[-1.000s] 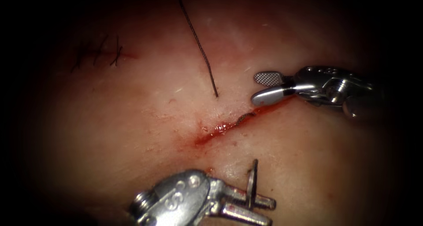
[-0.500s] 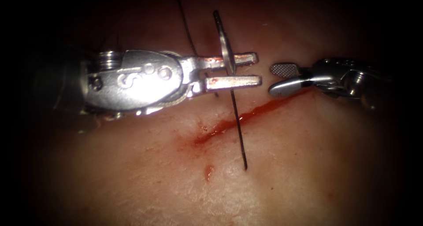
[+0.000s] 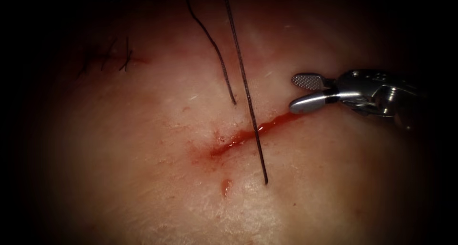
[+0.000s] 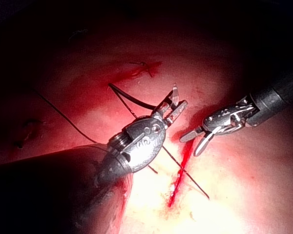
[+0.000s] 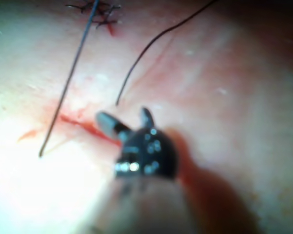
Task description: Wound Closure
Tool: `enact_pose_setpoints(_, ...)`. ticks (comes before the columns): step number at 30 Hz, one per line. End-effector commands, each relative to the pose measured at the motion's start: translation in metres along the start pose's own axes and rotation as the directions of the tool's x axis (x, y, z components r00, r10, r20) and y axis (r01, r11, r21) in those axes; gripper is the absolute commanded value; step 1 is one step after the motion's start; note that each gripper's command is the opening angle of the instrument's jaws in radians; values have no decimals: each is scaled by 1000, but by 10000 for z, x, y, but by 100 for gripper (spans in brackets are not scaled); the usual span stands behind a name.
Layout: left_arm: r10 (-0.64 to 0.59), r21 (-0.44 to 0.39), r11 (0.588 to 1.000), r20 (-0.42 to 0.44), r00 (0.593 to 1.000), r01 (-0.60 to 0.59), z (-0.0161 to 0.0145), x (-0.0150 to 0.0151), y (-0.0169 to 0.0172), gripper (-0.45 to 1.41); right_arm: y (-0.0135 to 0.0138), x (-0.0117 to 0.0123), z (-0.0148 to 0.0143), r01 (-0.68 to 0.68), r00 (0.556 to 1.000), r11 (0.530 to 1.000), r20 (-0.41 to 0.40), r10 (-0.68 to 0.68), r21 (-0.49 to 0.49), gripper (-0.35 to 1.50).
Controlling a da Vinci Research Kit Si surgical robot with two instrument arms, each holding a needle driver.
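Between left tool (image 4: 172, 108) fingers: needle (image 4: 174, 96), clamped; right tool (image 3: 300, 91) fingers apart, empty, beside cut (image 3: 248, 134).

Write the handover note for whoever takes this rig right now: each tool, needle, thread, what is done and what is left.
Left tool: jaws shut on the needle, held clear of the tissue.
Right tool: jaws open, holding nothing, hovering at the right end of the cut.
Thread: one strand runs taut across the cut and enters the tissue on its near side; a loose end lies on the far side.
Done: an older stitched line at far left; this pass has thread through the tissue.
Left: the cut is open, no knot here.
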Motion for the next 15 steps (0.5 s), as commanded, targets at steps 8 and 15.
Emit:
enact_pose_setpoints(8,36,3,999,4,999,-36,9,-15,12,-45,-14,0,0,5,1000,1000,7,-5,28,114)
enact_pose_setpoints(15,83,-11,996,-14,996,-83,11,-59,75,-45,-49,-12,2,13,997,998,77,-18,66,116)
